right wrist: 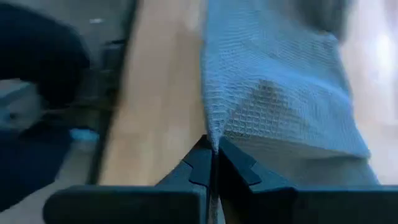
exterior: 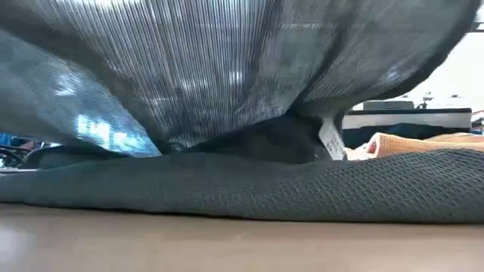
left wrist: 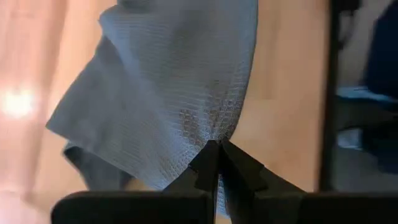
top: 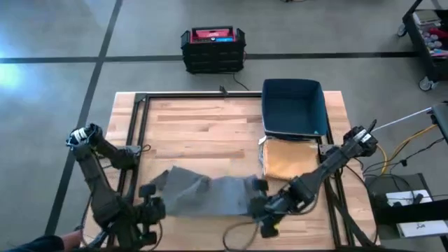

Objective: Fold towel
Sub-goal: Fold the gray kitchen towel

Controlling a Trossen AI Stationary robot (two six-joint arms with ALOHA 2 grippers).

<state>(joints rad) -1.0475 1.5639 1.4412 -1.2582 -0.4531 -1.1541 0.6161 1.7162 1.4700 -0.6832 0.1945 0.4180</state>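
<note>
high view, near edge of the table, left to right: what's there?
Left hand, pinching one end of the grey towel → the towel itself, bunched between the arms → right hand, pinching the other end → tan folded cloth, set farther back, in front of the dark blue bin.

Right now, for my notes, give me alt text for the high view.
Both pincers, left and right, pinch opposite ends of a grey towel at the near edge of a wooden table. A blue bin and a tan cloth lie beyond the right arm.

Towel (top: 203,192) at table (top: 203,126) front edge; bin (top: 294,108) behind-right
</note>
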